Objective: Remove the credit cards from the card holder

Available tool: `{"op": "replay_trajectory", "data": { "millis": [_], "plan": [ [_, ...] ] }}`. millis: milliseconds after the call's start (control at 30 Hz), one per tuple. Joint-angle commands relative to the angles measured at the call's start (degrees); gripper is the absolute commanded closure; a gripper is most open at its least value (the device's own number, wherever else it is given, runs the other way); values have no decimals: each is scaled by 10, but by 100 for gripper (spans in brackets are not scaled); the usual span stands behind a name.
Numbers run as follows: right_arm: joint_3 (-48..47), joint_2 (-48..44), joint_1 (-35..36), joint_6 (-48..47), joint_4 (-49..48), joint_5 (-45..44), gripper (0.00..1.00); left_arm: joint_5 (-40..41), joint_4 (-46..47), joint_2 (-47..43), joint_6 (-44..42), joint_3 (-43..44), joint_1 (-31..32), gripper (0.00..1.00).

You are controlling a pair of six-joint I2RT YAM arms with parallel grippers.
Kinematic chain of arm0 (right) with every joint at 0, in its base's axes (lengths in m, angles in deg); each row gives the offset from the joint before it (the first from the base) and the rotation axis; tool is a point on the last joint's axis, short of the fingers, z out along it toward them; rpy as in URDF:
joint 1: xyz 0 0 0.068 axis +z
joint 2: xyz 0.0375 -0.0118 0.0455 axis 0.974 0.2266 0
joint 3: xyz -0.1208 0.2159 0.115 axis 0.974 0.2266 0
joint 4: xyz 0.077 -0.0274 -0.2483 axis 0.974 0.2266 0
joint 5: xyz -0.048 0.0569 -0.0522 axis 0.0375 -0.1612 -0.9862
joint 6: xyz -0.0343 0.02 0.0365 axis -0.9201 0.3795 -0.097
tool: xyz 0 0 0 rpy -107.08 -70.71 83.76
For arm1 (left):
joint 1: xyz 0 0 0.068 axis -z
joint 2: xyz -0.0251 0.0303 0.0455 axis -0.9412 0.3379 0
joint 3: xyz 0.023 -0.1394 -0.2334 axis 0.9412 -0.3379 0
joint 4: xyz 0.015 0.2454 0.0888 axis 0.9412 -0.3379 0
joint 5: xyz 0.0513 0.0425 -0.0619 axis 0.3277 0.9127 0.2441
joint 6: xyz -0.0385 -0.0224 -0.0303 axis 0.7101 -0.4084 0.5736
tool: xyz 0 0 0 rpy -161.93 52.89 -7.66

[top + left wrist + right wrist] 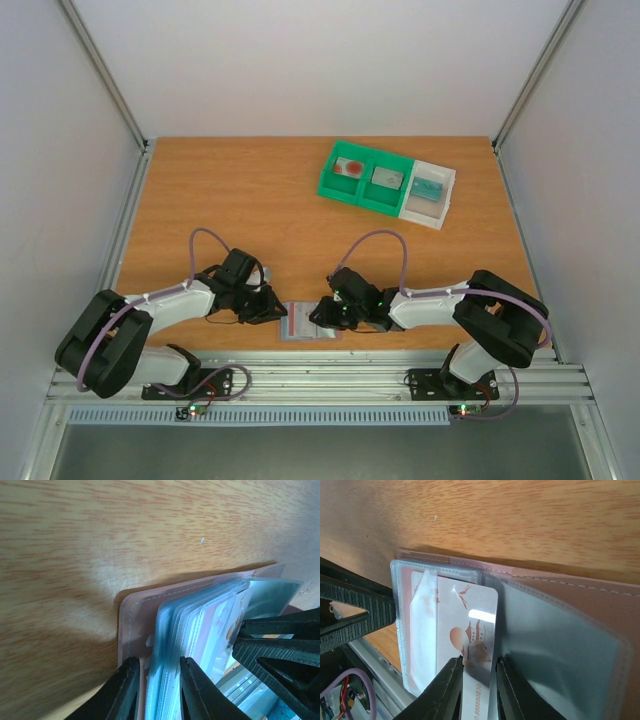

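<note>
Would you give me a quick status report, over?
Left gripper part open at the card holder, lying open. Right gripper part open at a white card. Nothing seen in the way.

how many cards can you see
4 cards: three in the tray, one per compartment; one at the right gripper, partly out of the holder. More may hide in its sleeves.

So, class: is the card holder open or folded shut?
Open: the card holder lies spread on the table, clear sleeves and a card showing.
</note>
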Motion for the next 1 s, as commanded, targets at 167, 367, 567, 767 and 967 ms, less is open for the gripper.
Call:
{"op": "replay_trajectory", "data": {
  "millis": [167, 367, 567, 767, 967],
  "plan": [
    [13, 27, -11, 11, -39, 11, 89, 39, -2, 15, -9, 4, -2, 75],
    [31, 10, -19, 14, -43, 8, 99, 61, -4, 29, -20, 4, -2, 76],
    [50, -13, -20, 18, -40, -1, 99, 64, 2, 37, -20, -1, -2, 76],
    [64, -55, -26, 16, -18, -17, 99, 73, -9, 27, -20, 3, -2, 76],
    [67, -94, -26, 12, 6, -26, 99, 70, -15, 14, -16, 4, -2, 75]
  ]
}}
